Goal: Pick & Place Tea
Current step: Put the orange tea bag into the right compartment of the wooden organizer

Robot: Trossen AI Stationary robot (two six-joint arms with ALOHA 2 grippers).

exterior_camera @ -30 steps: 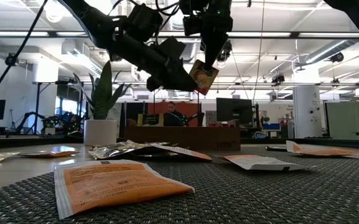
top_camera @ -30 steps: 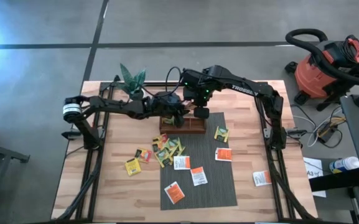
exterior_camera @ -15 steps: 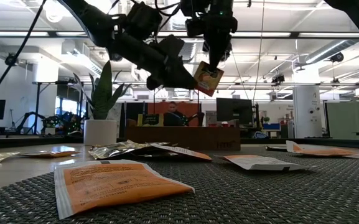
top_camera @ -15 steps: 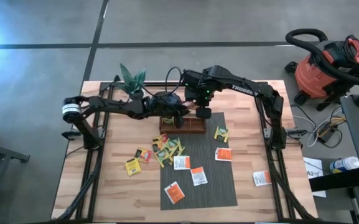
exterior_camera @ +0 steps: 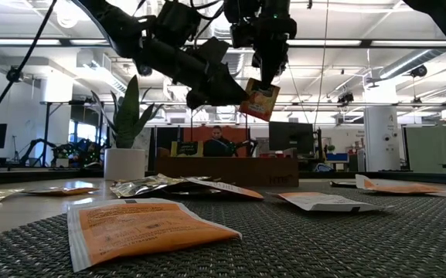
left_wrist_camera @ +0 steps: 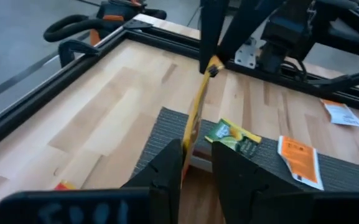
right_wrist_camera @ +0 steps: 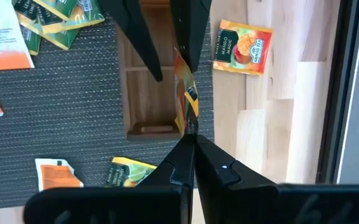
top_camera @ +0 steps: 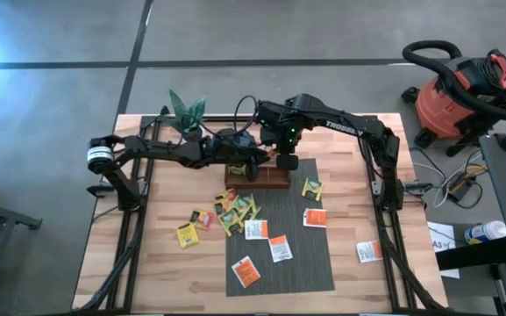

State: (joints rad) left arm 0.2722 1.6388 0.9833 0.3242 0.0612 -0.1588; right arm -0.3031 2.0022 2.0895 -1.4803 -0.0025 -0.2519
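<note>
I see a light wooden table (top_camera: 165, 263) carrying a grey woven mat (top_camera: 310, 254), on a grey concrete floor with a red shop vacuum (top_camera: 459, 101) alongside. A potted green plant (top_camera: 185, 111) stands at the far edge. Loose flat tea sachets (top_camera: 235, 209) lie scattered on mat and wood. The right gripper (right_wrist_camera: 190, 134) is clamped on one yellow-orange sachet (exterior_camera: 260, 100), held above the long brown wooden compartment tray (right_wrist_camera: 148, 93). The left gripper (left_wrist_camera: 195, 155) straddles that sachet's lower edge; I cannot tell if it grips.
</note>
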